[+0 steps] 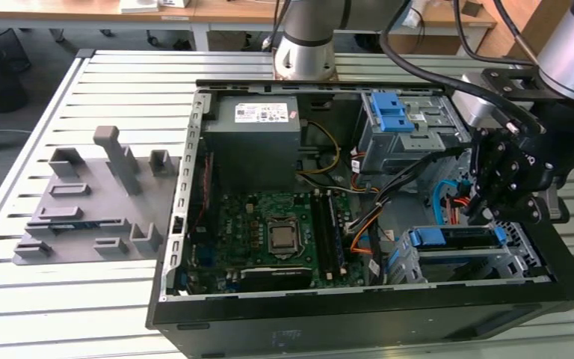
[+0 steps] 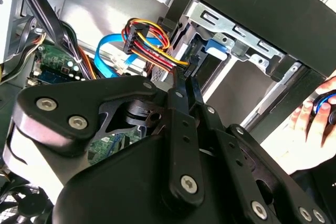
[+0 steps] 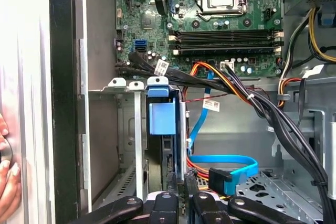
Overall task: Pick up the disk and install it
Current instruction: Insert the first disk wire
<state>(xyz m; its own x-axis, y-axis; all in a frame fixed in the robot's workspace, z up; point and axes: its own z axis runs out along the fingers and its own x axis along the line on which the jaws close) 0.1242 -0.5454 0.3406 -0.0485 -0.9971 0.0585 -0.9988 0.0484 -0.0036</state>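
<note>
The disk (image 1: 454, 238) sits in the lower grey drive cage (image 1: 511, 265) of the open computer case, its blue bracket showing along the top. In the first wrist view the disk (image 3: 161, 116) stands edge-on in its slot. My gripper (image 1: 483, 215) hangs just above the disk's end at the exterior view's right, inside the case. The gripper (image 2: 185, 77) has its two thin fingers nearly closed, most likely with something thin between them, pointing at the cage beside the blue bracket (image 2: 215, 48). The gripper (image 3: 181, 187) sits close to the disk's near edge; I cannot tell whether it touches.
A second cage with a blue-latched tray (image 1: 394, 114) stands behind, beside the power supply (image 1: 257, 123). Orange, black and blue cables (image 3: 226, 161) run past the gripper. The motherboard (image 1: 277, 232) lies in the middle. A grey fixture (image 1: 93, 202) rests on the table. A person's hand (image 2: 310, 124) is outside the case wall.
</note>
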